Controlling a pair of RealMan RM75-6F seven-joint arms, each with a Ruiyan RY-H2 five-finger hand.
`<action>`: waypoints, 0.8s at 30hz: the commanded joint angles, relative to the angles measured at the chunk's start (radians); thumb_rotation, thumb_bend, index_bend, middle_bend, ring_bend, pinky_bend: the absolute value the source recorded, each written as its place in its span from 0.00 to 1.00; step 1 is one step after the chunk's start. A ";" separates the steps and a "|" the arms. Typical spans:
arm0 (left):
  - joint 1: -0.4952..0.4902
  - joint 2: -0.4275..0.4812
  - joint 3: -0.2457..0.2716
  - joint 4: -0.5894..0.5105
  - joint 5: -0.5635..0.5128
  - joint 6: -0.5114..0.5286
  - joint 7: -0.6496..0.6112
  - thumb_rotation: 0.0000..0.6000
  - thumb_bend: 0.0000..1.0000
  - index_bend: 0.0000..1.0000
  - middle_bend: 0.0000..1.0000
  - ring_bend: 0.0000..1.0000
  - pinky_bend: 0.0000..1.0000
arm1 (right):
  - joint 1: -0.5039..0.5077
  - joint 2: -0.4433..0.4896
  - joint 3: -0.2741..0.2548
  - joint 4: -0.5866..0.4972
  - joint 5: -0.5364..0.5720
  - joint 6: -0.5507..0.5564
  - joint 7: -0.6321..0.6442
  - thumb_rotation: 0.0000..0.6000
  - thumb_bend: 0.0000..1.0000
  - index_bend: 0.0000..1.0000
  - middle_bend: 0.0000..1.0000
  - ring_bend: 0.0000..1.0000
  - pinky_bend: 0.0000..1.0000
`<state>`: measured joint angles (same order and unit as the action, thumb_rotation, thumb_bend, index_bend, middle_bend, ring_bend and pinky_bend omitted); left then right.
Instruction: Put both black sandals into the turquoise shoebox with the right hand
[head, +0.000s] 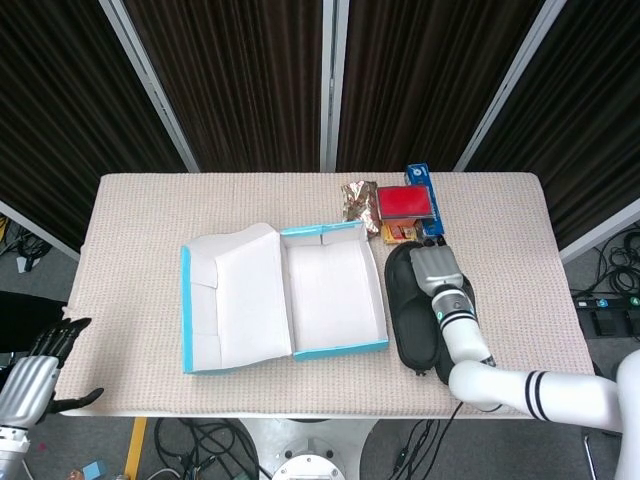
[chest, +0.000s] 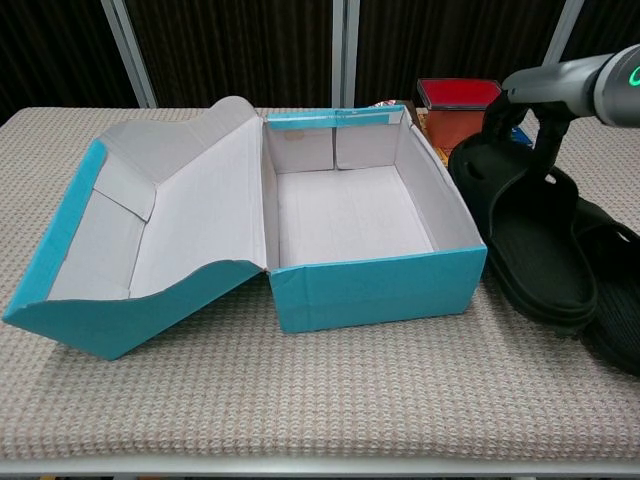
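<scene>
The turquoise shoebox (head: 335, 295) (chest: 372, 292) stands open in the middle of the table, its inside bare and its lid folded out to the left. My right hand (head: 434, 270) (chest: 542, 90) grips one black sandal (head: 409, 312) (chest: 527, 238) by its strap and holds it tilted, raised off the table just right of the box. The second black sandal (chest: 612, 300) lies flat on the table at the far right, partly behind the lifted one. My left hand (head: 35, 378) hovers just off the table's near left corner, above the height of its top, with its fingers apart, holding nothing.
A red box (head: 404, 203) (chest: 460, 100), a blue carton (head: 421, 181) and a crinkled foil packet (head: 356, 200) sit at the back, just beyond the box's far right corner. The box lid (chest: 120, 240) covers the table's left part.
</scene>
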<state>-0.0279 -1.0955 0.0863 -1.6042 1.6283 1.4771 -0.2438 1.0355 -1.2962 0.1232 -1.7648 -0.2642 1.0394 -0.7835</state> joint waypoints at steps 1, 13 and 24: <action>-0.001 -0.001 0.003 -0.011 0.004 -0.002 0.012 1.00 0.13 0.07 0.09 0.00 0.06 | -0.073 0.117 0.005 -0.109 -0.126 0.027 0.098 1.00 0.17 0.50 0.47 0.14 0.06; -0.001 0.006 0.008 -0.039 0.013 0.003 0.038 1.00 0.13 0.07 0.09 0.00 0.06 | -0.177 0.280 0.064 -0.245 -0.353 0.045 0.301 1.00 0.20 0.56 0.51 0.18 0.11; 0.006 0.008 0.007 -0.014 -0.004 0.010 -0.008 1.00 0.13 0.07 0.09 0.00 0.06 | -0.190 0.025 0.188 -0.144 -0.508 0.086 0.579 1.00 0.20 0.58 0.53 0.25 0.27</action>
<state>-0.0225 -1.0887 0.0935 -1.6206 1.6268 1.4865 -0.2490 0.8501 -1.1917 0.2702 -1.9499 -0.7344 1.1123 -0.2833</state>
